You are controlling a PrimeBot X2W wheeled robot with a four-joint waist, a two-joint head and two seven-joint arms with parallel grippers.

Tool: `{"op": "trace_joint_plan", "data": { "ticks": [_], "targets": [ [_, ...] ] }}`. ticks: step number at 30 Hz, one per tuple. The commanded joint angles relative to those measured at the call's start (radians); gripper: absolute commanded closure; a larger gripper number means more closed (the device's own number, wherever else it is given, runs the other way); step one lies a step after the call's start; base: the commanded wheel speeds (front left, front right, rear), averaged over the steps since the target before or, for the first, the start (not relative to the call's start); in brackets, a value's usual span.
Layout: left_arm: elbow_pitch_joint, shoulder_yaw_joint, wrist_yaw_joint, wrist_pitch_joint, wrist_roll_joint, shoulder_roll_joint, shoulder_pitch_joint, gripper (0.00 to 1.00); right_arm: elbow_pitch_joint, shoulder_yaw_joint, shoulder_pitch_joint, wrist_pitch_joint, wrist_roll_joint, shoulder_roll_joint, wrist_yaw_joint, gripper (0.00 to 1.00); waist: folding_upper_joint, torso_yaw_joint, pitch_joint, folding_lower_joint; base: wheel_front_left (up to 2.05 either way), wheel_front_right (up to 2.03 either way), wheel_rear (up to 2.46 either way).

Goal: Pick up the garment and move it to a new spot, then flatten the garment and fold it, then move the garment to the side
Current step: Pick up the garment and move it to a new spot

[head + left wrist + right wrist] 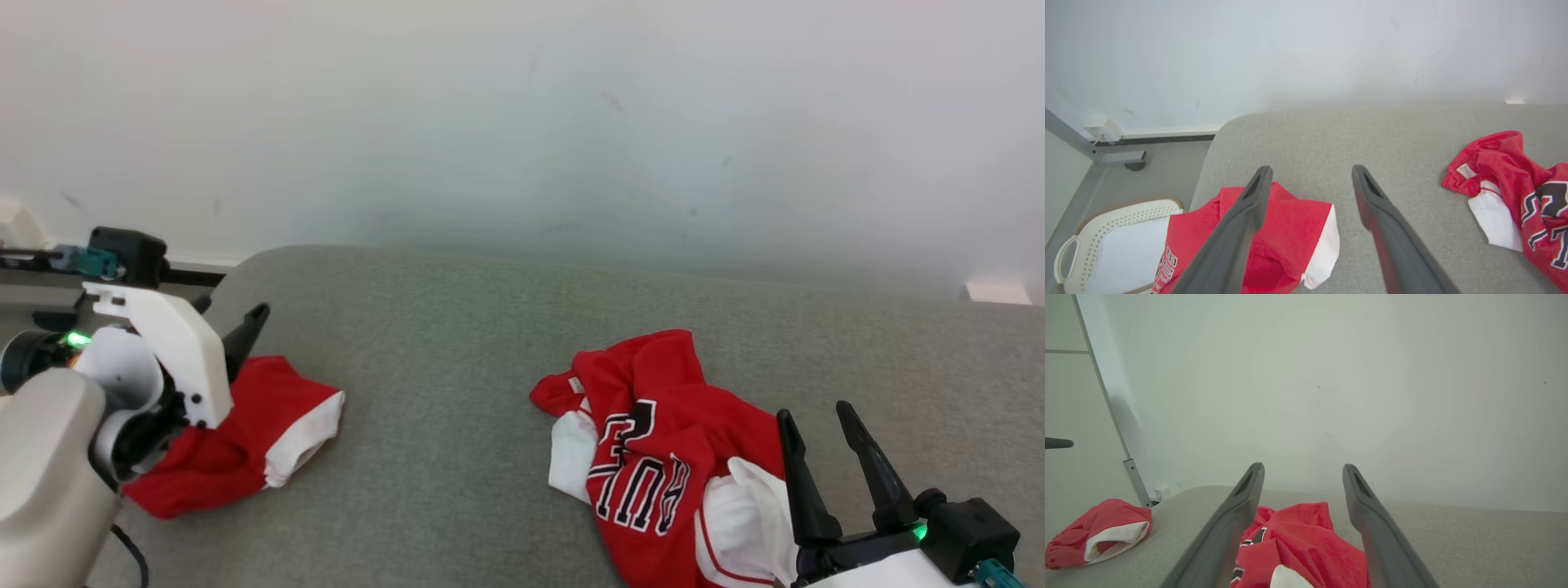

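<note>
Step in hand, by my reading: the pick-up, not yet begun. The crumpled red-and-white jersey point(678, 408) lies loose at about 4 o'clock on the grey fabric-covered tabletop point(457, 343) in the head view.

- Right end effector point(815, 412): fingers spread, nothing between them. It sits at the jersey's 4 o'clock edge, pointing toward 12. Whether it touches the cloth, you cannot tell.
- Left end effector point(1311, 169): fingers spread, empty, over a second red garment point(245, 433) crumpled at 8 o'clock. That one looks not yet folded.
- White laundry basket point(1098, 232) stands on the floor beyond the tabletop's left edge.

Jersey heap: long axis runs roughly 11 to 5 o'clock. The black lettering faces up and reads inverted from the head view. A small white label shows at the 10 o'clock end; neck or hem, you cannot tell. White sleeves or trim are bunched at 8 and 5 o'clock.

Next move calls for lowering the right fingers onto a raised fold near the 5 o'clock end and pinching a single layer. The bare middle of the tabletop, toward 9 o'clock, looks the likely new spot.
</note>
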Motion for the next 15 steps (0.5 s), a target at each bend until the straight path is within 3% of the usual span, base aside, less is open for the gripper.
{"op": "trace_joint_plan", "data": {
  "ticks": [1, 7, 15],
  "targets": [
    [-0.052, 0.022, 0.035, -0.069, 0.014, -0.001, 0.041, 0.0, -0.006, -0.005, 0.013, 0.001, -0.011, -0.011, -0.002, 0.0, 0.0, -0.022, -0.004, 0.0, 0.0, 0.0, 0.0],
    [-0.221, 0.088, 0.163, -0.316, 0.04, -0.025, 0.186, 0.0, -0.022, -0.01, 0.013, 0.001, -0.02, -0.034, -0.002, 0.0, 0.0, -0.085, -0.004, 0.0, 0.0, 0.0, 0.0],
    [-0.404, 0.173, 0.301, -0.607, 0.041, -0.087, 0.441, 0.0, -0.043, -0.056, 0.001, 0.001, -0.024, -0.071, -0.002, 0.0, 0.0, -0.191, 0.008, 0.0, 0.0, 0.0, 0.0]
  ]
}}
